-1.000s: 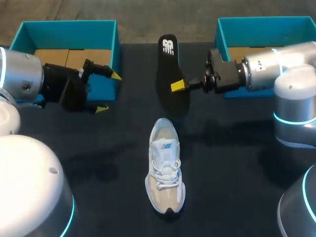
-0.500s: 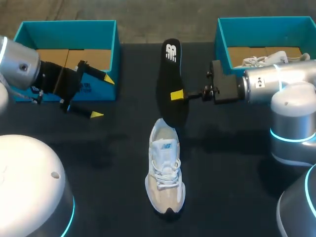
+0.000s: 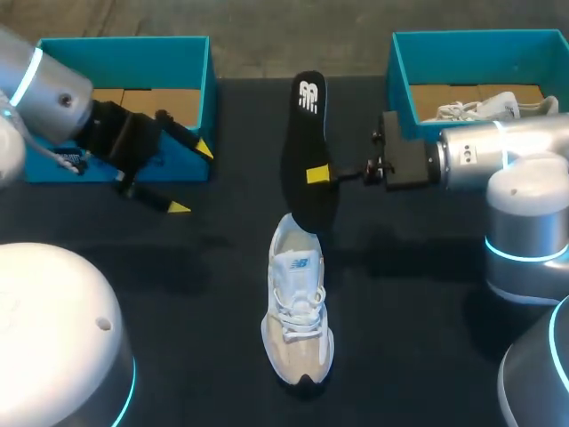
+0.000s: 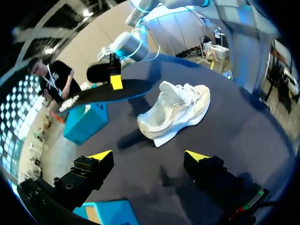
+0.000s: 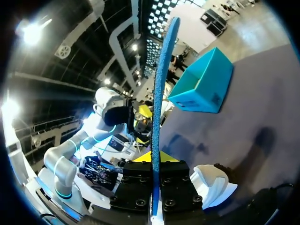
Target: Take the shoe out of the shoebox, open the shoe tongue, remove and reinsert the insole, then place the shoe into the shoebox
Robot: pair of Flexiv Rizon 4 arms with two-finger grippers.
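Shoe (image 3: 296, 298) is out, lying on the surface near the right claw (image 3: 318, 174), which grips the removed insole (image 3: 300, 133). Left claw (image 3: 191, 178) is wide and empty. Remaining: reinsertion, boxing.

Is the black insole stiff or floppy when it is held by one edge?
Probably fairly stiff: held at one side by the right pincer, the insole looks straight edge-on, without sagging. Likely light, because it is thin.
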